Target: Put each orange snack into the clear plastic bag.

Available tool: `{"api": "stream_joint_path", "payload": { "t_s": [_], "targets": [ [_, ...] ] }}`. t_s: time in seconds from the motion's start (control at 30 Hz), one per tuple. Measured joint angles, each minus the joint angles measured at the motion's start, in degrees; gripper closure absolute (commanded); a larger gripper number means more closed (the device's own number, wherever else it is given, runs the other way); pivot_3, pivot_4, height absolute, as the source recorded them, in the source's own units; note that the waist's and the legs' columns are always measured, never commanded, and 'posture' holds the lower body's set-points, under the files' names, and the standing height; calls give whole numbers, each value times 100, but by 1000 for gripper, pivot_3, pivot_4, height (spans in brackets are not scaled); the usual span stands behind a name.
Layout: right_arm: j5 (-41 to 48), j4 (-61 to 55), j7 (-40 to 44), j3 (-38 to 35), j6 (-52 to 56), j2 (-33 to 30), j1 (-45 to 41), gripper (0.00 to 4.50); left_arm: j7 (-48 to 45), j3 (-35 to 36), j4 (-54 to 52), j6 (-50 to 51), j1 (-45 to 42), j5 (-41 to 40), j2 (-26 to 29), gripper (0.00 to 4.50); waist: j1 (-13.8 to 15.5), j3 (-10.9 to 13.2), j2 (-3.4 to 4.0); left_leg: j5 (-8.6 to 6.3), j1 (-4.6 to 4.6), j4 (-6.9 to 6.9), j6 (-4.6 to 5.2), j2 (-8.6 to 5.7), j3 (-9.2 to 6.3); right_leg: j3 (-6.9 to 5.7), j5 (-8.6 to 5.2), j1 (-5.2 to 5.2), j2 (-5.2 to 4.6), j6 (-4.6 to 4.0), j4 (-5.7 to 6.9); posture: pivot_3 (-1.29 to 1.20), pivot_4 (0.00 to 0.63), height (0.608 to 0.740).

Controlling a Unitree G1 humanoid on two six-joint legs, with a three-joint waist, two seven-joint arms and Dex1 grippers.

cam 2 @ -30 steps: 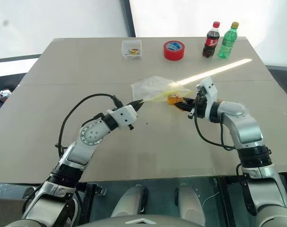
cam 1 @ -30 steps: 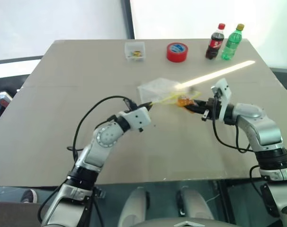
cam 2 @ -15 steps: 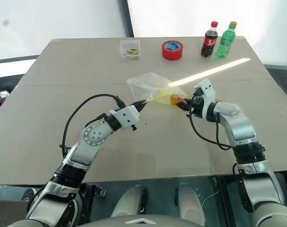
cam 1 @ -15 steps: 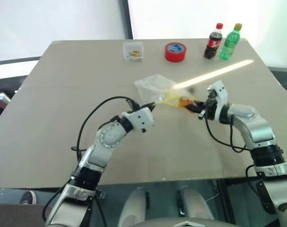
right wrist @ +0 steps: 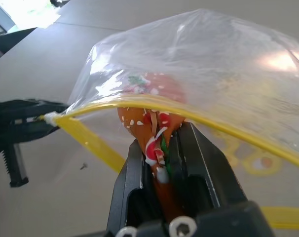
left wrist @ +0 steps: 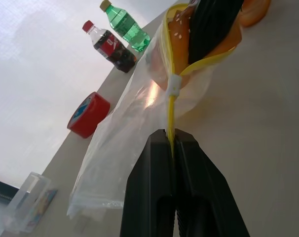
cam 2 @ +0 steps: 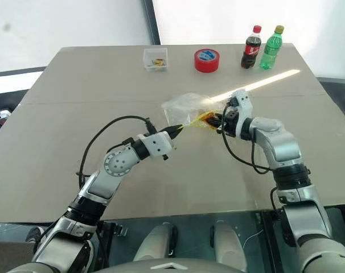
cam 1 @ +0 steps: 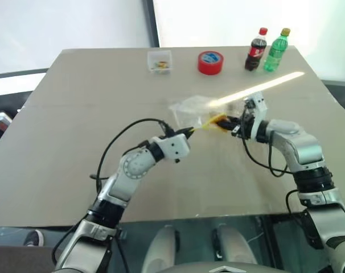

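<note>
Fingers of the left gripper [left wrist: 173, 143] were clamped on the yellow zip strip of the clear plastic bag [cam 2: 187, 108] (mouth agape), while the right gripper [right wrist: 162, 148] pinched an orange snack [right wrist: 149, 116] inside the opening, mid-table [cam 2: 76, 102].

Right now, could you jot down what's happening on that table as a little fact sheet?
Left gripper: shut on the yellow zip strip of the crinkly clear plastic bag, holding it up.
Right gripper: shut on a glossy orange snack, pushing it into the bag's mouth.
Far table edge: red tape roll, cola bottle, green bottle, small clear box.
</note>
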Motion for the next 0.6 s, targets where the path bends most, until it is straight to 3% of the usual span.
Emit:
{"api": "stream_joint_path", "payload": {
  "t_s": [0.37,0.43,0.47,0.5,0.53,0.57,0.6],
  "targets": [
    [-289,74,-492,284,249,568,-61,4452,-76,-157,298,-169,-167,-50,-232,4500,2,1,2,0,-4,-4,0,0,-2,-1,0,-2,0,0,-5,0,150,740],
    [-292,71,-597,286,283,695,-61,3467,-75,-158,312,-171,-167,-51,-259,4500,1,2,3,0,-4,-4,0,0,-2,-1,0,-2,0,0,-4,0,150,740],
    [-281,66,-669,250,291,805,-61,3311,-75,-157,320,-171,-167,-52,-272,4500,-2,1,2,0,-4,-4,0,0,-2,-1,0,-3,1,0,-3,0,150,740],
    [-230,37,-794,190,315,985,-61,2775,-73,-156,322,-171,-167,-53,-295,4500,-7,2,3,0,-4,-4,0,0,-2,-1,0,-5,1,0,-1,0,150,740],
    [-218,20,-867,180,318,1064,-61,2466,-68,-153,322,-171,-167,-55,-316,4500,-6,2,3,0,-4,-4,0,0,-3,-1,0,-5,1,0,-1,0,150,740],
    [-231,7,-945,175,314,1096,-61,2466,-64,-148,321,-170,-166,-56,-333,4500,-4,2,4,0,-4,-4,0,0,-3,-1,0,-5,1,0,-1,0,150,740],
    [-270,7,-1015,171,278,1090,-61,1735,-62,-147,321,-168,-164,-56,-335,4500,5,3,4,0,-5,-4,0,-1,-3,-1,0,-5,0,0,-2,0,150,740]
  ]
}}
